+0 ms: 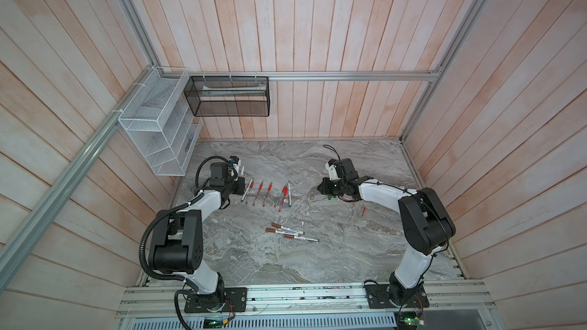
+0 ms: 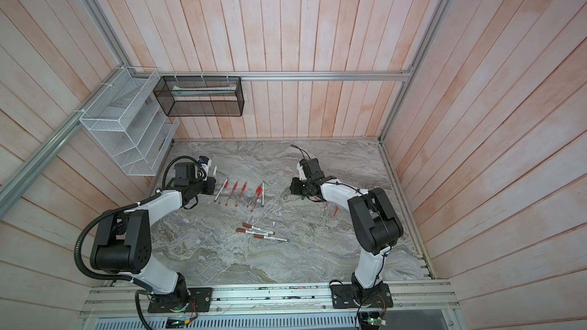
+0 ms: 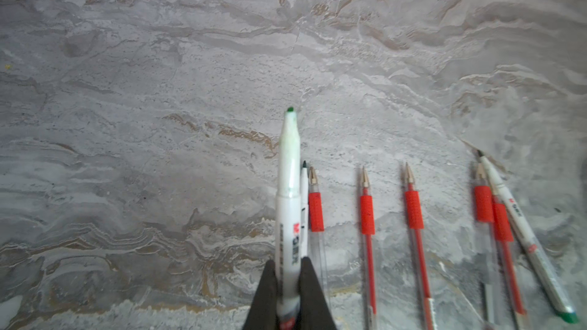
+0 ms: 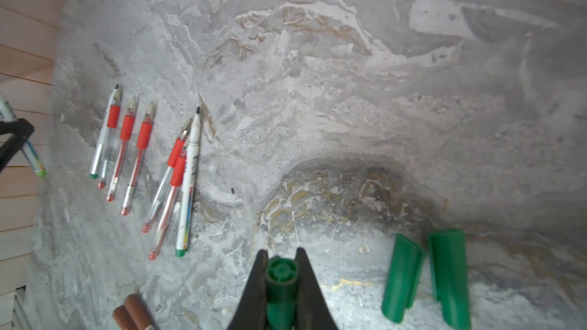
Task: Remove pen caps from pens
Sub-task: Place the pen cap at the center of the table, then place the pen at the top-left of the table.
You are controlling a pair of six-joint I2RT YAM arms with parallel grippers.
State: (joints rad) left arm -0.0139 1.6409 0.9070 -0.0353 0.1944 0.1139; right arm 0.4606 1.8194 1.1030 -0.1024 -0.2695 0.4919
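Observation:
My left gripper (image 3: 287, 263) is shut on a white-barrelled pen (image 3: 289, 185) whose green tip is bare; in a top view that pen (image 1: 242, 171) stands near the left wall. My right gripper (image 4: 281, 255) is shut on a green pen cap (image 4: 281, 273), low over the table at the right (image 1: 330, 197). Between the arms lies a row of uncapped pens (image 1: 266, 193) with red grips, plus white ones with green ends (image 4: 187, 185). Three brown-capped pens (image 1: 287, 232) lie nearer the front. Two loose green caps (image 4: 401, 277) (image 4: 449, 277) lie beside my right gripper.
A slim red cap (image 1: 363, 211) lies by the right arm's elbow. A white wire rack (image 1: 155, 128) and a black mesh basket (image 1: 228, 96) hang on the back-left walls. Wooden walls close in the marble table (image 1: 317, 258) on three sides.

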